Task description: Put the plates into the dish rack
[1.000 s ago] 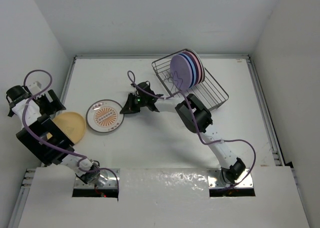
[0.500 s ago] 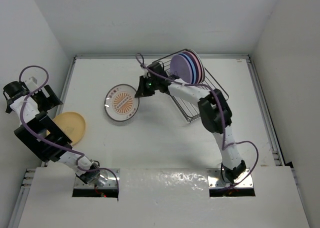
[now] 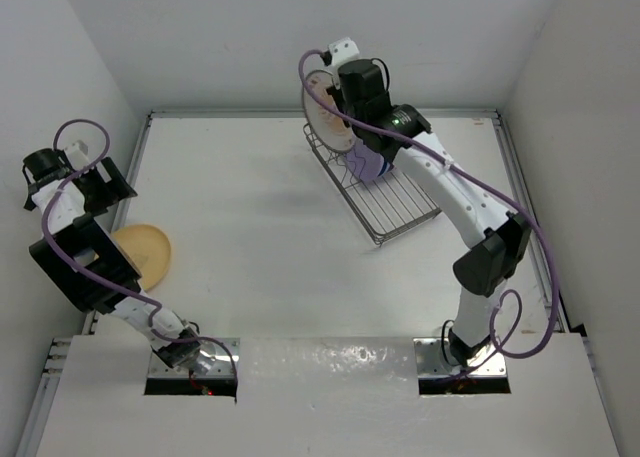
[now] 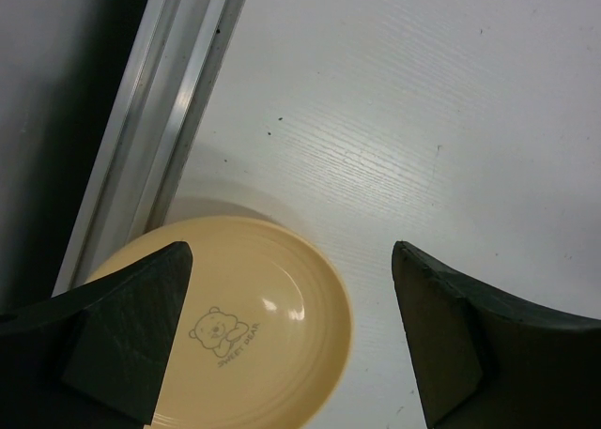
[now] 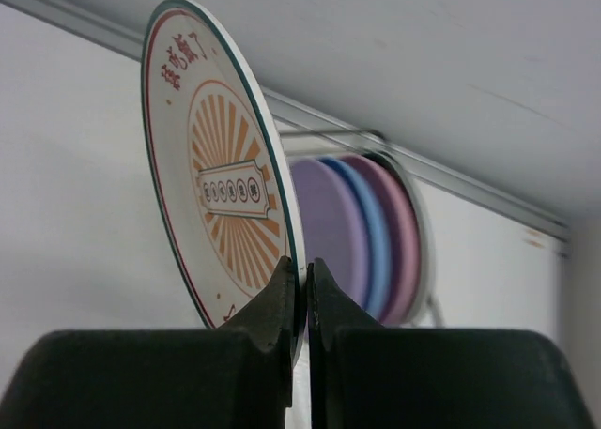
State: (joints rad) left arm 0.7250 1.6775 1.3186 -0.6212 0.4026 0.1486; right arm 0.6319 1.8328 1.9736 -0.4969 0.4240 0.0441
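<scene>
Keeping the white round plate with orange sunburst [image 5: 218, 199] upright, pinched at its rim by the closed right tool [image 5: 306, 271], one should lower it slowly beside the round purple plate [image 5: 329, 232] in the silver wire dish rack [image 3: 395, 202] at 2 o'clock of the desk [image 3: 250, 197]; the left tool [image 4: 291, 257] hangs open.

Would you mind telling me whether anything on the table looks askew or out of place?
The dish rack sits skewed, diagonal to the edges of the table rather than square with them. Nothing looks spilled or broken: the sunburst plate is pinched upright by its rim in the right arm's jaws, and the yellow plate lies flat near the left edge.
</scene>
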